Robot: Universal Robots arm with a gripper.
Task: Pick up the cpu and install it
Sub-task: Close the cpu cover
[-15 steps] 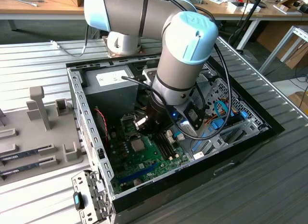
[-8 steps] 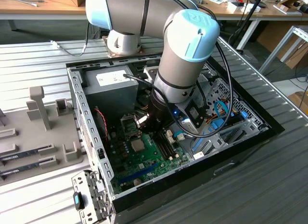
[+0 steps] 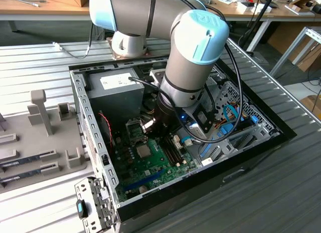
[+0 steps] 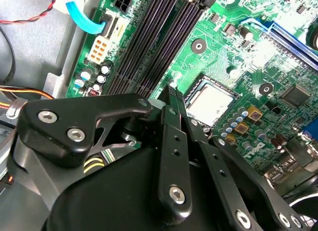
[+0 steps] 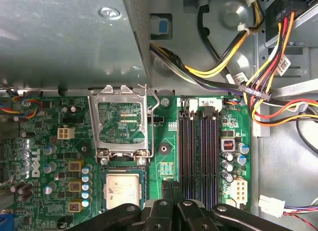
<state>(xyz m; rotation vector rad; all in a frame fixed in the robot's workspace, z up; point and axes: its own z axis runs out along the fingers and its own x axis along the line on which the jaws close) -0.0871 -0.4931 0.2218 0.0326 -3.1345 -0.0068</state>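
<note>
**Desk:** How do the jaws stand?

**Operator:** In both wrist views I see the gripper (image 5: 171, 185) (image 4: 172, 93) clenched. Its two black fingers (image 5: 177, 191) lie pressed together, with no gap and nothing between them. It grasps nothing.

**Desk:** Where are the tips?

**Operator:** Low over the green board (image 5: 168, 141), just beside the cpu (image 5: 122, 191) on the side toward the long dark memory slots (image 5: 198, 156). I cannot tell whether the tips touch the board. They are apart from the chip itself.

**Desk:** And the cpu?

**Operator:** It lies flat in its socket (image 5: 103, 191), square to it, with the silvery-grey top facing up. In the second wrist view that top (image 4: 208, 103) catches the light and reads almost white. The metal retention frame (image 5: 121, 122) is swung open, standing up off the socket on the side toward the grey power-supply box (image 5: 64, 37), so the chip is uncovered.

**Desk:** The wider picture?

**Operator:** In the exterior view I have the arm (image 3: 193, 62) reaching down into the open computer case (image 3: 80, 107). The cpu (image 3: 144, 151) shows as a small pale square on the board below the wrist.
</note>
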